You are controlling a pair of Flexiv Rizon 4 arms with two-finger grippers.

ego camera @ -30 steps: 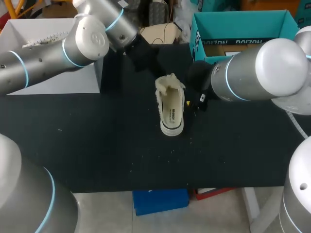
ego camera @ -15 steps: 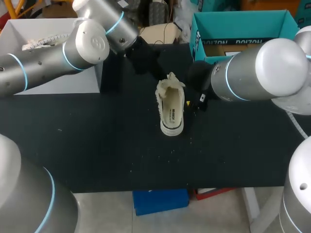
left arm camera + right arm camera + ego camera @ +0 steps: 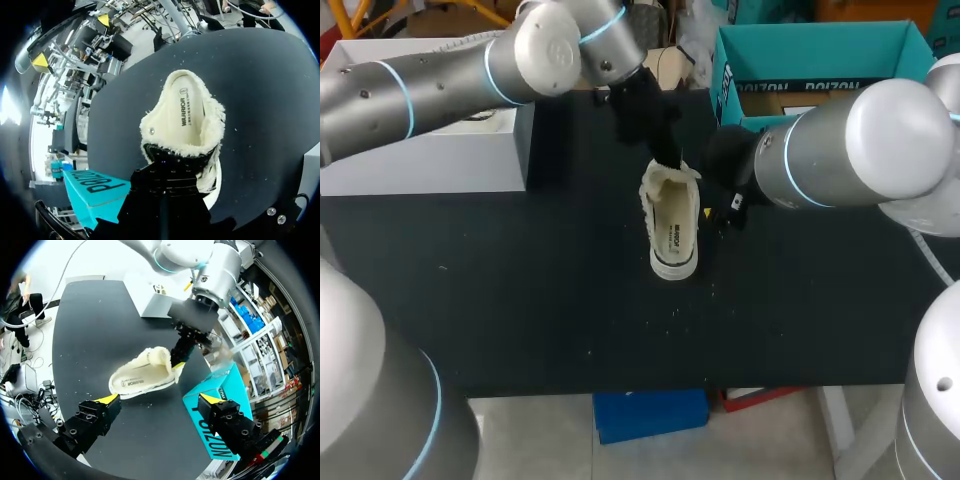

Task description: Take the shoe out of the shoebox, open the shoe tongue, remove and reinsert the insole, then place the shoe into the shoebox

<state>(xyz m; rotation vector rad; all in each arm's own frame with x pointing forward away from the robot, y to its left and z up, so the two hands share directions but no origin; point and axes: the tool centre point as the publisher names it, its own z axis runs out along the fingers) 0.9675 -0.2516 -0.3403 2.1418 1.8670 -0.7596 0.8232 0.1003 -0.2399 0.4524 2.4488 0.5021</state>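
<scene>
A cream shoe (image 3: 672,228) with fleecy lining lies on the black table (image 3: 520,290), heel toward the front edge. Its insole (image 3: 187,107) lies flat inside. My left gripper (image 3: 663,152) is shut, and its tips press down at the tongue (image 3: 170,150) at the shoe's toe end, seemingly with nothing between them. In the right wrist view the left gripper (image 3: 180,360) meets the raised tongue (image 3: 159,357). My right gripper (image 3: 157,407) stands open, the shoe (image 3: 142,377) lying ahead of its fingers without touching them. In the head view the right gripper (image 3: 725,208) sits just right of the shoe.
The open teal shoebox (image 3: 820,60) stands at the table's back right, close behind my right arm. Beside my right gripper's finger is the shoebox (image 3: 220,390). A white box (image 3: 430,150) stands at the back left. Small crumbs dot the table in front of the shoe.
My left arm has swung right, bringing its shut gripper from behind the shoe onto the tongue. The shoe and my right arm have stayed put.
</scene>
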